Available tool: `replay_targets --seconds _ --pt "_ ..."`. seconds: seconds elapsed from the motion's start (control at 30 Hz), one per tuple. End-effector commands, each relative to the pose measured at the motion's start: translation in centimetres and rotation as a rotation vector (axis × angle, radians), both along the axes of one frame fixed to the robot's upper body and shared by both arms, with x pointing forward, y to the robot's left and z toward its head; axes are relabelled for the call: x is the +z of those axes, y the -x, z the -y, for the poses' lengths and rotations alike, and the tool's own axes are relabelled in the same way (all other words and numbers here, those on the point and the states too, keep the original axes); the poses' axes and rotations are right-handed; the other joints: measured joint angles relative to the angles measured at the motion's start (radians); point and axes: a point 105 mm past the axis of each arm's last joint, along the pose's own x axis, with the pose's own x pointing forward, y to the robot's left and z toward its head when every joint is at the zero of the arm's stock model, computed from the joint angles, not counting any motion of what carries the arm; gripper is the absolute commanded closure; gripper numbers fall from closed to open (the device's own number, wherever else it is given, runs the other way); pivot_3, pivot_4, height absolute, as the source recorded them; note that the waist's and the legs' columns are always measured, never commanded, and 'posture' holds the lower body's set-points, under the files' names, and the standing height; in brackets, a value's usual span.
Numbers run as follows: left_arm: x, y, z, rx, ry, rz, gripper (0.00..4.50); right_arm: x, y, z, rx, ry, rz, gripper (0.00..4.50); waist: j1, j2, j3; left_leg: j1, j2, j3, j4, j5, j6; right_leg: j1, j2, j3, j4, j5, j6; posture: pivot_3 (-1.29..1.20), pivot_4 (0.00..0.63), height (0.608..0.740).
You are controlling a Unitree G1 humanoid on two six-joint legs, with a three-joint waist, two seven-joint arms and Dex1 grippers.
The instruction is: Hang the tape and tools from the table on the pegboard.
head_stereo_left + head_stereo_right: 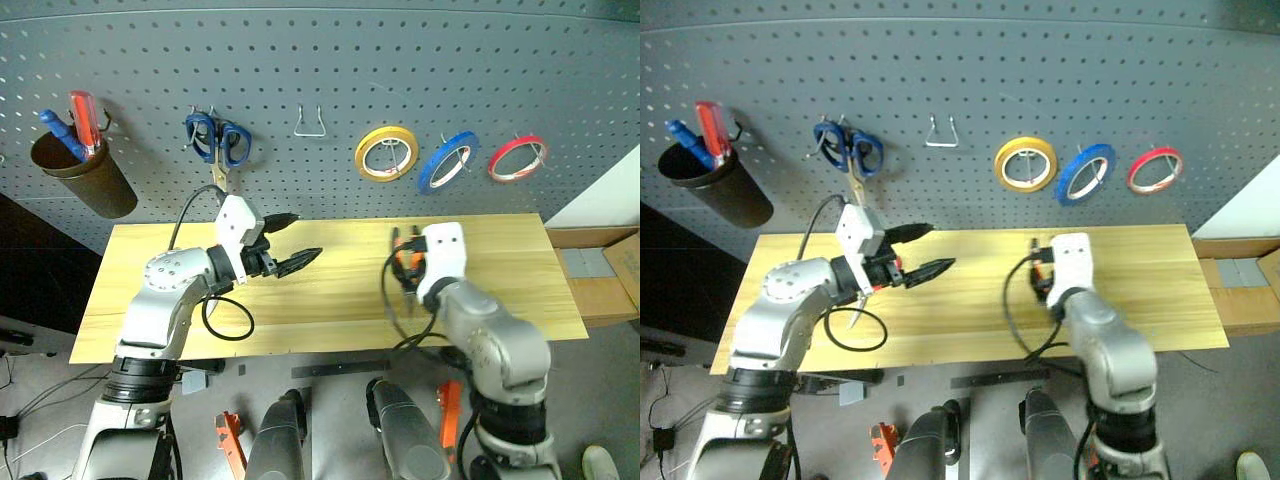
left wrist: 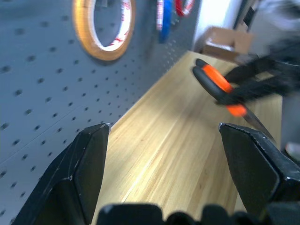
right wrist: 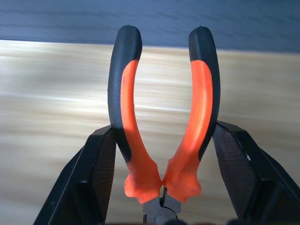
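Observation:
My right gripper is shut on the orange-and-black pliers, pressing both handles from outside; the handles point away from the wrist. The pliers are held just above the right half of the wood table. My left gripper hangs open and empty over the left half of the table, pointing right toward the pliers. The blue tape hangs on a hook of the grey pegboard, between a yellow roll and a red roll.
On the pegboard hang a yellow tape, a red tape, blue-handled scissors, a bare wire hook and a brown cup with a red and a blue screwdriver. Cardboard boxes stand right of the table.

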Motion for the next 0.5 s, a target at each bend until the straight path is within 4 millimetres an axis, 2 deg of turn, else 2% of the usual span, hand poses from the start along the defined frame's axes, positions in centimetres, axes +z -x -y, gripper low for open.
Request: replay_targets --seconds 0.03,0.23,0.37,0.5 --pt "2.0 0.8 -1.0 0.022 0.058 0.055 0.47 5.2 0.8 -1.5 0.045 -0.006 0.223 1.84 0.002 -0.001 0.0 0.0 0.0 0.0 0.001 0.001 -0.001 0.0 0.0 0.0 0.001 0.0 0.0 -0.15 0.29 0.74" --pt "3.0 1.1 -3.9 0.118 0.09 0.09 0.47 11.1 -1.0 -2.9 0.102 0.026 0.466 1.84 0.007 -0.004 -0.003 0.0 0.0 0.0 0.001 0.001 -0.002 -0.001 0.0 -0.002 0.002 0.0 0.0 -0.12 0.266 0.74" --pt "2.8 1.6 -5.4 0.169 0.046 0.094 0.47 13.8 -2.2 -3.9 0.127 -0.014 0.545 1.84 0.007 -0.005 -0.003 0.0 0.0 0.001 -0.001 0.001 -0.002 -0.003 0.0 -0.002 0.003 0.0 -0.001 -0.08 0.244 0.74" --pt "3.1 1.9 -5.6 0.18 0.032 0.104 0.47 16.1 -3.1 -5.3 0.145 -0.066 0.609 1.84 0.012 -0.008 -0.005 -0.002 0.0 0.001 -0.001 0.001 -0.002 -0.006 -0.001 -0.002 0.004 0.0 -0.001 -0.06 0.226 0.74"
